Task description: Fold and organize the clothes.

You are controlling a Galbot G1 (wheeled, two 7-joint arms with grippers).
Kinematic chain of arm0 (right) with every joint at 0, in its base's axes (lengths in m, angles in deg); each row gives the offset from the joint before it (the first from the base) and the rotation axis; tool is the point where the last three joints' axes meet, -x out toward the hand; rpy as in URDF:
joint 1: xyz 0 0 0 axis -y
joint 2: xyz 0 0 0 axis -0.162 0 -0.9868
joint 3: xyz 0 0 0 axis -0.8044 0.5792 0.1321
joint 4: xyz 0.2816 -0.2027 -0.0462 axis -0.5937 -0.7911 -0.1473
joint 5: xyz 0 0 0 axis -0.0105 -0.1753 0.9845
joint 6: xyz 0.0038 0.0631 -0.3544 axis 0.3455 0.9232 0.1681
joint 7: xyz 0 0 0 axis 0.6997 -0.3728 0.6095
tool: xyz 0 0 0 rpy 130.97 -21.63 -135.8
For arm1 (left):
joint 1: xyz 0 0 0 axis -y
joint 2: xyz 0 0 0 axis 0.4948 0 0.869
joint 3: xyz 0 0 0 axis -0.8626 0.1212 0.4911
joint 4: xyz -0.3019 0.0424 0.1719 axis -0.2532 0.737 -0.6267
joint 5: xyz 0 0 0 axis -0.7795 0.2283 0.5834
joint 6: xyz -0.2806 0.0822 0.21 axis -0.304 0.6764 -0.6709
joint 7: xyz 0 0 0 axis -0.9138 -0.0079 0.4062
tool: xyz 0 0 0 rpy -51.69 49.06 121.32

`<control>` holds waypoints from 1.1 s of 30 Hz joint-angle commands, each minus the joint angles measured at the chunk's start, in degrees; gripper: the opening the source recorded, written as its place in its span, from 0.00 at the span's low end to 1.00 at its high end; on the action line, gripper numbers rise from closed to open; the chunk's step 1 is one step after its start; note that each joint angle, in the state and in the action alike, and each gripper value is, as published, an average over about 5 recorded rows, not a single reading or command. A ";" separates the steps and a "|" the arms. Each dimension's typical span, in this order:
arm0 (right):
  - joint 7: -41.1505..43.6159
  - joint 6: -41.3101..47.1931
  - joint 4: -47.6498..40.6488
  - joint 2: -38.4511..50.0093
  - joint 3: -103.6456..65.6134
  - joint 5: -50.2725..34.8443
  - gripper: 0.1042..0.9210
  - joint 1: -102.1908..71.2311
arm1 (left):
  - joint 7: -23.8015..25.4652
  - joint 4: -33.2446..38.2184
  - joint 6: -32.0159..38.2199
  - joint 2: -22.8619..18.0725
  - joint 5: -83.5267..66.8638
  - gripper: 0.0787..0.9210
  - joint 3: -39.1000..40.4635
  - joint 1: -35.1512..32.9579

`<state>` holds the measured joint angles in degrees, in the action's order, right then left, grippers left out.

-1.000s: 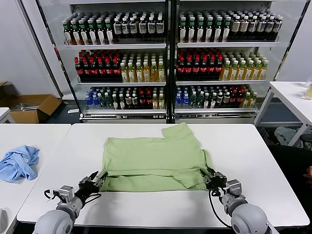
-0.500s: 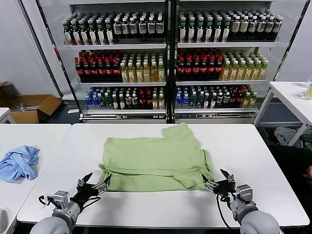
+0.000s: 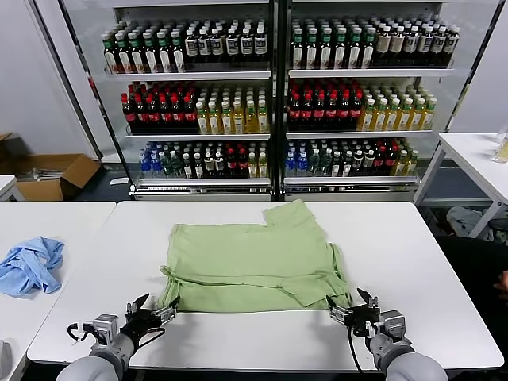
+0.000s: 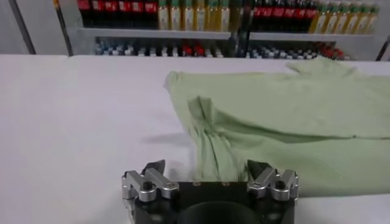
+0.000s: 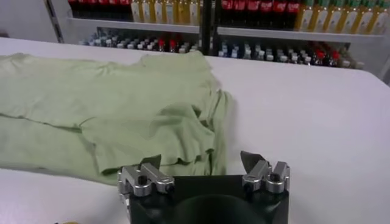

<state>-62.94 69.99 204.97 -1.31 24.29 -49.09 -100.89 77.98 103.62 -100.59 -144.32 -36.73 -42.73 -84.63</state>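
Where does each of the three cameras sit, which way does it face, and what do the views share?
Head view: high, facing forward and down at the white table; left gripper and right gripper show.
Left wrist view: low behind the open left gripper, facing the green shirt.
Right wrist view: low behind the open right gripper, facing the shirt.
Shared: shirt, table, drink shelves.

The polo shirt (image 3: 252,266) hides its collar, buttons and chest print.

Both my arms low at near edge, wrists level. My left gripper (image 3: 152,312) jaws spread wide, holding nothing. My right gripper (image 3: 353,308) same, jaws apart, empty, pointing forward.
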 commanded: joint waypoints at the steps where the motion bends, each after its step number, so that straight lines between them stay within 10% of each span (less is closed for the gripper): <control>1: -0.24 0.23 -0.95 -0.64 1.11 -0.09 0.75 0.55 | -0.99 0.20 -2.01 -0.33 1.27 0.81 0.15 -0.43; 20: -0.09 0.63 4.01 0.36 -2.23 -1.36 0.08 -3.23 | 0.16 3.49 -1.78 -0.27 2.32 0.16 -0.37 -2.71; 33: -0.02 2.43 17.61 3.42 -13.17 -4.51 0.02 -19.53 | -0.74 16.34 -1.28 4.53 1.93 0.01 -6.39 -17.36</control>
<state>-62.89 71.94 215.74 1.16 16.58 -52.28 -111.58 77.68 111.50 -101.69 -142.34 -34.92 -45.36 -91.78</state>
